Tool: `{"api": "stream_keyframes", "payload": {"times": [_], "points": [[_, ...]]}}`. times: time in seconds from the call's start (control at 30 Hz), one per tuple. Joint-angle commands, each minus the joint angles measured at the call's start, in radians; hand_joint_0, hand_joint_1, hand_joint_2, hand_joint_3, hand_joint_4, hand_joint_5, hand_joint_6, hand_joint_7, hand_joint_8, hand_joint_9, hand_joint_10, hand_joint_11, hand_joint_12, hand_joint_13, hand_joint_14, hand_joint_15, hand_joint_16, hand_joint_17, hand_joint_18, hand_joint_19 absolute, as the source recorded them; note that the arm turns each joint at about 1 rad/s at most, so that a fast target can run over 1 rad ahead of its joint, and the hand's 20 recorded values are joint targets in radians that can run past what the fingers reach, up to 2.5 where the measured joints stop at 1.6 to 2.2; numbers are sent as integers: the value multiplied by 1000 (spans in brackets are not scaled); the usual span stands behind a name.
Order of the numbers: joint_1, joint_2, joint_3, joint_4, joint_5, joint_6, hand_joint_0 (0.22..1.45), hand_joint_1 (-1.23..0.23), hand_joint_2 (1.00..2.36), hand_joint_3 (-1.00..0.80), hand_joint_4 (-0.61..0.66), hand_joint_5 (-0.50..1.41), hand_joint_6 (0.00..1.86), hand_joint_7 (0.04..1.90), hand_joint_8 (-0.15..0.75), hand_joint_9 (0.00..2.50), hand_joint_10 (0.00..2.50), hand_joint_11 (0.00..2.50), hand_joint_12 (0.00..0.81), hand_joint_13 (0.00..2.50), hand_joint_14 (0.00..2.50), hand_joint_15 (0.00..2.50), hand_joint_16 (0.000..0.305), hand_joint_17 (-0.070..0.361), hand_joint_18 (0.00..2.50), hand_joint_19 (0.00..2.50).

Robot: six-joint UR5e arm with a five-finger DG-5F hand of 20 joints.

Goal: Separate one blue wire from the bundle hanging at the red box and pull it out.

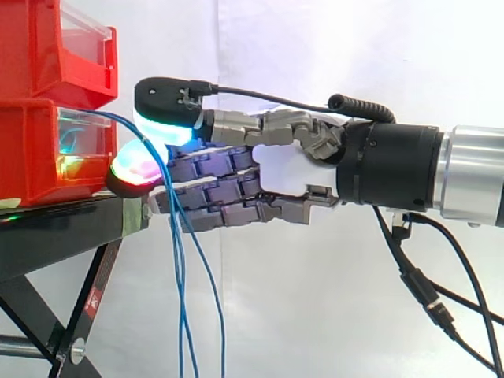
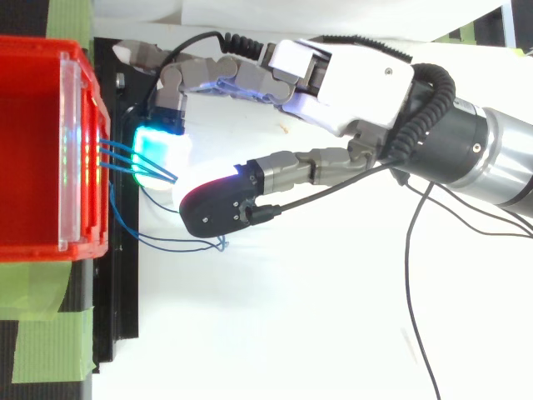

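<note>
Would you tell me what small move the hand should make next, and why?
Probably ease the pinch and work one strand free before pulling. The hand has its thumb and a finger closed on the blue wires just outside the red box, and several strands seem to meet there, not one.

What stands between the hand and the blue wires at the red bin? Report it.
Nothing visible. The hand is right at the blue wires, which leave the lower red bin and hang down across it in the side view.
</note>
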Motion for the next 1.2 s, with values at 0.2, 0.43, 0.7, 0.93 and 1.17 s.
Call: {"api": "stream_keyframes", "payload": {"times": [0.2,0.43,0.7,0.93,1.17], "points": [[0,0,21,-47,0,4,624,-629,1017,-340,257,-215,750,1061,174,99,0,0,315,115,0,43,60,134,178,147],[0,0,22,-56,0,4,627,-631,1017,-343,260,-218,755,1058,173,99,0,0,312,119,0,51,59,133,180,144],[0,0,22,-56,0,2,627,-639,1017,-338,256,-220,771,1040,173,101,0,0,313,121,1,52,59,134,186,151],[0,0,22,-56,-2,2,626,-632,1021,-295,253,-224,794,1040,174,104,0,0,312,125,1,50,59,133,192,157],[0,2,25,-60,0,4,608,-631,1030,-200,242,-230,828,1021,176,109,0,0,312,132,3,64,59,133,198,161]]}}
